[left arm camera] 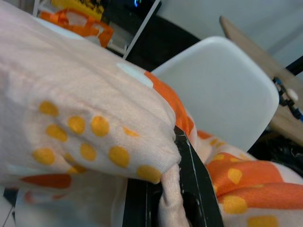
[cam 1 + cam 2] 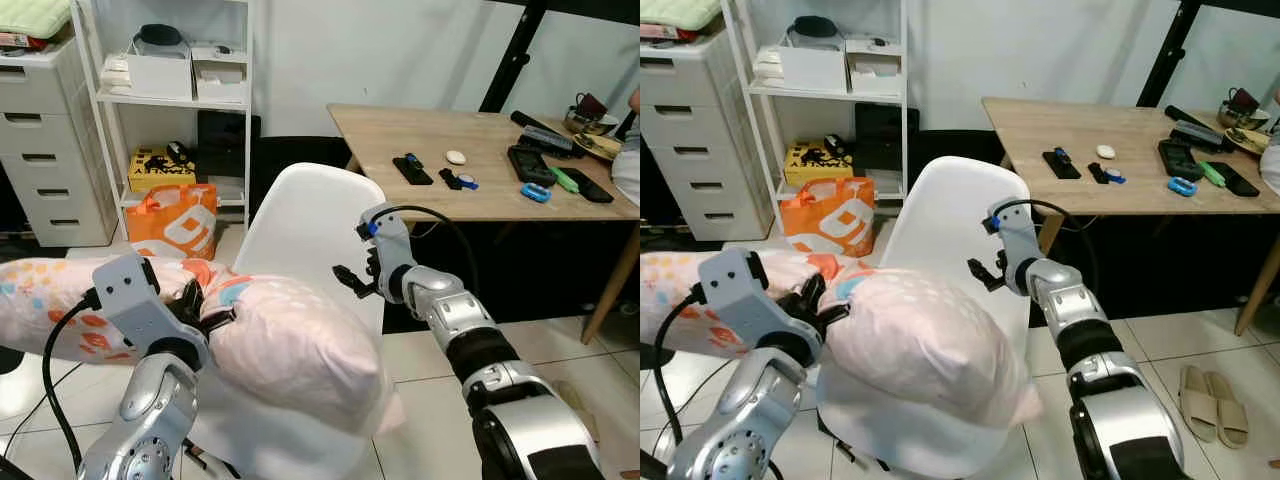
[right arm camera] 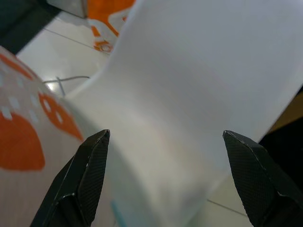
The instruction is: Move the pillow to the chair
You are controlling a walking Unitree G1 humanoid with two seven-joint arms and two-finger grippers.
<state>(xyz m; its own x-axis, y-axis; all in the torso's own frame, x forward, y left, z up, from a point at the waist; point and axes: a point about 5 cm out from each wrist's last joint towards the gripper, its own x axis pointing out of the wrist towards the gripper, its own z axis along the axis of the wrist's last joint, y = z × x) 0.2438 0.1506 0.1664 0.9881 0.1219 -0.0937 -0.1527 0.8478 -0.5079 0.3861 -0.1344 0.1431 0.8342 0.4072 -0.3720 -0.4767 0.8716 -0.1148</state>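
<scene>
Up front in the left eye view, the left gripper (image 2: 205, 310) pinches a bunch of the pillow (image 2: 290, 345), its black fingers closed on the fabric. The pillow, pale pink with orange patches and dots, hangs in the air in front of the white chair (image 2: 310, 225), one end trailing off toward nine o'clock. The right gripper (image 2: 352, 282) hovers at about three o'clock from the pillow, in front of the chair back, holding nothing. A wooden table (image 2: 480, 200) stands at two o'clock with small gadgets on it, and an orange bag (image 2: 175, 220) sits under a white shelf (image 2: 175, 95) at eleven o'clock.

From the right eye view, the same layout shows, plus a pair of slippers (image 2: 1212, 400) on the tiled floor at four o'clock.

Close in, the left wrist view shows the dotted cloth clamped between the black fingers (image 1: 196, 189), with the chair back beyond.

Finally, the right wrist view shows that gripper's fingers (image 3: 87, 182) spread wide and empty, facing the white chair shell, the pillow's edge just beside one of them.
</scene>
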